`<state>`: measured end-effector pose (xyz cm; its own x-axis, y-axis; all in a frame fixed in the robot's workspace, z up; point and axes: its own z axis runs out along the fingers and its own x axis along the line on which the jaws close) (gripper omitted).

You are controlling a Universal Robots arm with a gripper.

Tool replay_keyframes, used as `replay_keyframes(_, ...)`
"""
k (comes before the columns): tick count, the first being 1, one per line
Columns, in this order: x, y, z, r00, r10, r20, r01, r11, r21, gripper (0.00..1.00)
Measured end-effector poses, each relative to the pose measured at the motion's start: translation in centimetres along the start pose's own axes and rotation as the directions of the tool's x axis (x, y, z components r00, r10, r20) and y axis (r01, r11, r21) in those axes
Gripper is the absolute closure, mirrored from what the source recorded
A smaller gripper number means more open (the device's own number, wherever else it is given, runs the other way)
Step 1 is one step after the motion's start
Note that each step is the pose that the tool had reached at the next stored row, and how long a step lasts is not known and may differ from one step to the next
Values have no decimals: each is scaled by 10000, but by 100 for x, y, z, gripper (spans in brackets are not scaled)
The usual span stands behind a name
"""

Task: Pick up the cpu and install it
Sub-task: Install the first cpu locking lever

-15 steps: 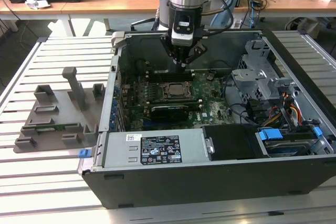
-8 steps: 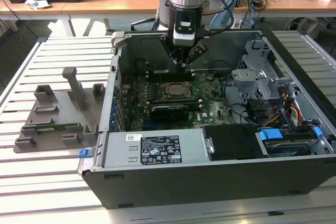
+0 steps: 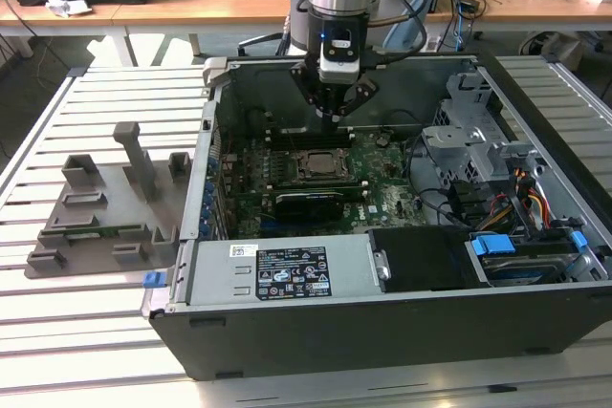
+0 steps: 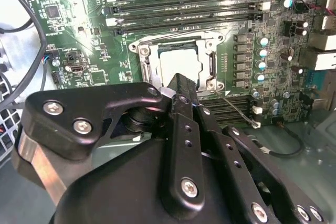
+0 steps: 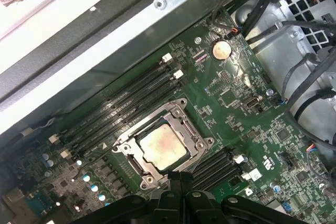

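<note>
The cpu (image 3: 318,164) lies flat inside the dark socket frame (image 3: 298,156) on the green motherboard (image 3: 382,193) of the open computer case (image 3: 382,332). Both wrist views show its silvery top plate (image 4: 178,60) (image 5: 163,147) ringed by the metal bracket (image 4: 145,61) (image 5: 185,120). My gripper (image 3: 335,117) hangs a little above the socket, toward the case's back wall. Its black fingers (image 4: 181,90) (image 5: 181,179) meet at the tips with nothing between them.
Empty memory slots (image 5: 126,108) run beside the socket. A coin battery (image 5: 221,50) sits on the board. In the exterior view, a power supply (image 3: 277,274) lies in front, a drive cage (image 3: 459,117) with cables on the right, and a grey fixture tray (image 3: 105,207) on the slatted table at left.
</note>
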<state>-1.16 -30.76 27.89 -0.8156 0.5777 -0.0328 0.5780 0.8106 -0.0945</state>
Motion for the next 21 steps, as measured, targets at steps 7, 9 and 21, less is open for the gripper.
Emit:
replay_keyframes(7, 0, 0, 0, 9983, -582, 55, 582, 9983, -20, 89)
replay_keyframes(9, 0, 0, 0, 9977, -678, 64, 678, 9977, -23, 89)
replay_keyframes(21, 0, 0, 0, 9920, -1255, 118, 1255, 9921, -40, 89)
